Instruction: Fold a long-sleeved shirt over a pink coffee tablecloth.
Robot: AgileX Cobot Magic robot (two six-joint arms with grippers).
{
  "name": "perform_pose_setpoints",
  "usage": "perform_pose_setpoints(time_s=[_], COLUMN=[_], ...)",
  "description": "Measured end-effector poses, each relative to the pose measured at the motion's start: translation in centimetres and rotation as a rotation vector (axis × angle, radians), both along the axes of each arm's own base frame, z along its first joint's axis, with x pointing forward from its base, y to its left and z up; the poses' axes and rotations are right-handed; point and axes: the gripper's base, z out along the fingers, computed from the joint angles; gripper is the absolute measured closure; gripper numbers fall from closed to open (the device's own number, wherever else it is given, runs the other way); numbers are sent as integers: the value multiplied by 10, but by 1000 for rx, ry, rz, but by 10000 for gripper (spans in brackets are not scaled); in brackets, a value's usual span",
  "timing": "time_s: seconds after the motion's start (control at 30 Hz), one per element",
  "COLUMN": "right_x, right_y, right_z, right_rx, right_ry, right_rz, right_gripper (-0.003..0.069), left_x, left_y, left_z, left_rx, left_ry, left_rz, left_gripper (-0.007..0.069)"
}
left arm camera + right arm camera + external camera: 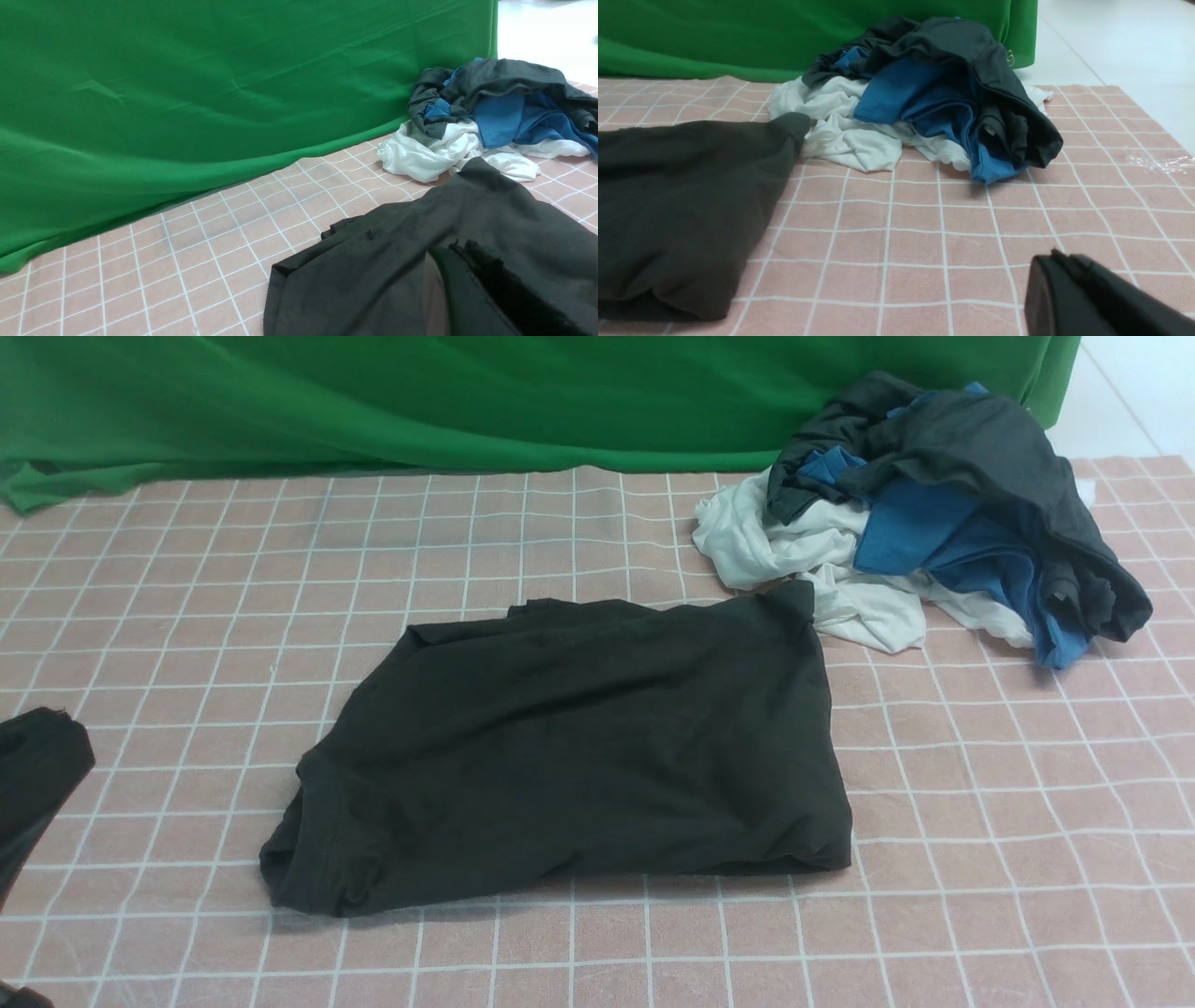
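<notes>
The shirt lies on the pink cloth, in the middle part of the front view and a little toward the left, as a wide dark band. Its long axis goes mainly from left to right, with the left end coming somewhat nearer to the robot and the right end reaching farther at its far corner. This far right corner is just beside the white garment, so I think a pull there could disturb the pile. The left fingers are pressed together, and no cloth is seen between them. The right fingers are also pressed together and hold nothing that I can see. In the front view, the left arm enters at the left edge, apart from the shirt, and the shirt lies to the right of it. The right arm is outside this view, so its exact distance from the right end I cannot tell. For the rumpled left end, the left arm is clearly the nearer one; for the smoother right end, the right arm should be the natural choice. The shirt looks already compact, perhaps well advanced in folding. If one more fold is wanted, it would probably go across the long axis, one end over toward the other, after the fingers spread.
</notes>
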Motion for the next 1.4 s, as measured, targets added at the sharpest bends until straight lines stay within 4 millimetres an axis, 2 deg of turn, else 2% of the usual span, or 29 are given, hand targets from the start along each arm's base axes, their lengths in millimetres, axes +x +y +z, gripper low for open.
perform_pose_setpoints(time_s=[1.4], right_x=[0], right_y=[0], right_z=[0], right_rx=[2], right_ry=[-4], right_rz=[0], right_gripper=[538], left_x=[0], left_y=[0], left_z=[0], left_rx=[0], left_ry=[0], left_rz=[0], left_gripper=[606])
